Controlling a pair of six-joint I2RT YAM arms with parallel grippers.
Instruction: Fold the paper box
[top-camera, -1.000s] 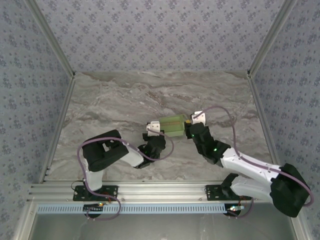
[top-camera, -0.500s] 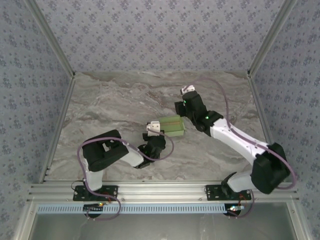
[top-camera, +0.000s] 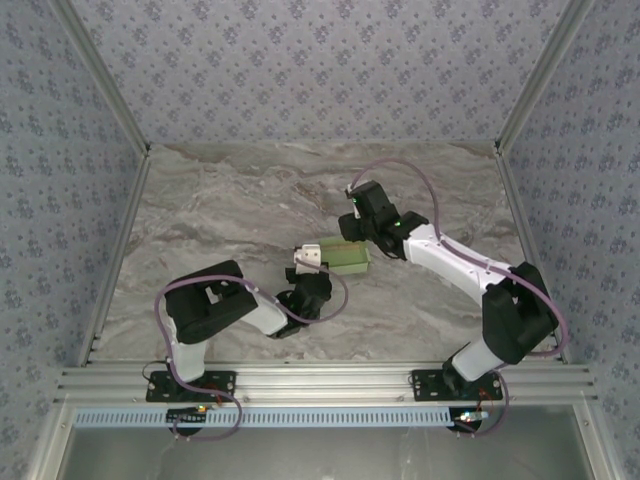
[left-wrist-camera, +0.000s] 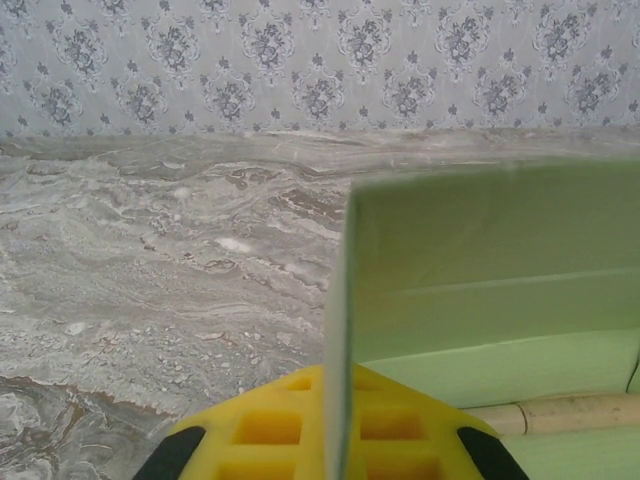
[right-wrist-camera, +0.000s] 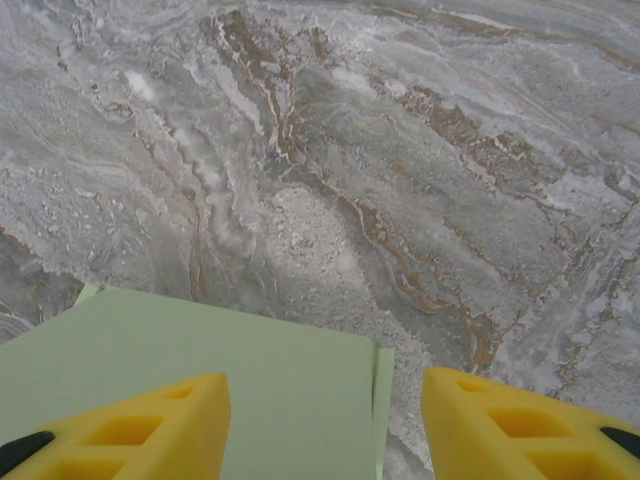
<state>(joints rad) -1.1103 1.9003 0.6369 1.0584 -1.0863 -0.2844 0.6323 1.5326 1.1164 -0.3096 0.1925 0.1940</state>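
The left gripper (left-wrist-camera: 333, 386) has its yellow fingers (left-wrist-camera: 265, 425) pressed together on a thin upright wall of the paper box (top-camera: 345, 257), one pad on each side of the card, so the box is pinched at its left end. In the left wrist view the pale green wall stands on edge straight up from between the pads. Lighter green panels open out to its right, and a thin tan stick (left-wrist-camera: 560, 411) lies inside the box. The right gripper (right-wrist-camera: 322, 388) holds its jaws well apart with nothing between them. In its wrist view a flat green panel of the box lies under and just beyond the left fingertip, and bare marble lies under the right one. Whether either pad touches the card cannot be told. From above, the box sits near the middle of the marble table (top-camera: 220, 210), between the two grippers. The left arm reaches in from the near left and the right arm bends over the box's far right side, with patterned walls (top-camera: 320, 70) behind.
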